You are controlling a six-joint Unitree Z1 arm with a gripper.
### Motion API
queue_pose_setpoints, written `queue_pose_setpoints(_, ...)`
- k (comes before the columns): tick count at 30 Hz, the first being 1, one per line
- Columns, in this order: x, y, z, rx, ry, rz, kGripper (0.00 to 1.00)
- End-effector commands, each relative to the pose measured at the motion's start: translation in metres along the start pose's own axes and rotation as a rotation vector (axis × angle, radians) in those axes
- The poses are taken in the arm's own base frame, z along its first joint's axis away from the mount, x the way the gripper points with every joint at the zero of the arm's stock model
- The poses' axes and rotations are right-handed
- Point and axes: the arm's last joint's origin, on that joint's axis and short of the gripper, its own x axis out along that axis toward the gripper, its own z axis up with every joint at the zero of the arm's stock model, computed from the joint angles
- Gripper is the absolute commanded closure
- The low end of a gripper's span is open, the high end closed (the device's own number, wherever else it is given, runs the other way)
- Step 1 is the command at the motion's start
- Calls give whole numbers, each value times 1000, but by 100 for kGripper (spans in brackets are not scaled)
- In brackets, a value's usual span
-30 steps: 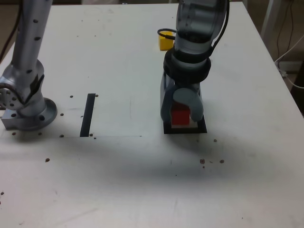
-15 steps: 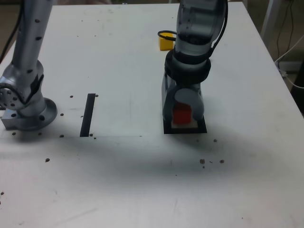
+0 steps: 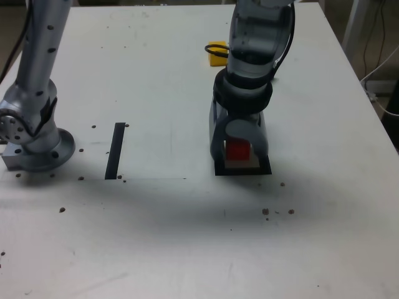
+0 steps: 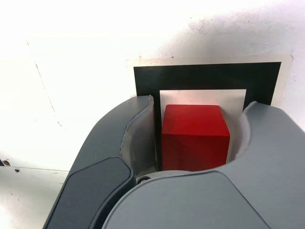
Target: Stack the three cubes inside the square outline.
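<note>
The red cube (image 4: 194,136) sits inside the square outline (image 4: 205,78), on its pale centre, and my gripper (image 4: 193,143) is down around it, one finger on each side. My wrist view gives the close detail: a sliver of pale surface shows between the cube and each finger, so my jaws stand parted and are not clamping it. That view shows only the cube, the black border and bare white table (image 4: 71,62). The exterior view gives what the wrist camera misses: my gripper (image 3: 238,149) points straight down over the outline (image 3: 243,169), with the red cube (image 3: 237,151) peeking out between the fingers. Behind my arm, towards the far edge, the yellow cube (image 3: 217,53) rests well apart from the outline, partly hidden by my forearm. On the exterior view's left a single black strip (image 3: 115,150) lies flat, and further left my base (image 3: 34,140) stands bolted down. The white table (image 3: 156,237) is dotted with small dark specks. Off its edge on the exterior view's right, cables (image 3: 380,68) trail over the floor.
</note>
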Motion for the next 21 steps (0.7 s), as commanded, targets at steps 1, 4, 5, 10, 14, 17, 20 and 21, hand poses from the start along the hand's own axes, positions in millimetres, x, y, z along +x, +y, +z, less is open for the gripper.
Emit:
queue_pose_setpoints(1, -7, 1, -4, -1, -18, 6, 1)
queue_pose_setpoints(4, -16, 5, -10, -7, -28, 21, 1)
queue_pose_setpoints(5, -19, 7, -13, -10, -30, 28, 1)
queue_pose_setpoints(10, -41, 28, -31, -50, -30, 63, 1)
queue_pose_setpoints(14, -53, 55, -43, -87, -19, 72, 1)
queue_pose_setpoints(17, -59, 82, -50, -112, -5, 65, 1)
queue_pose_setpoints(20, -61, 111, -54, -127, 8, 53, 1)
queue_pose_setpoints(21, -62, 120, -54, -128, 12, 49, 1)
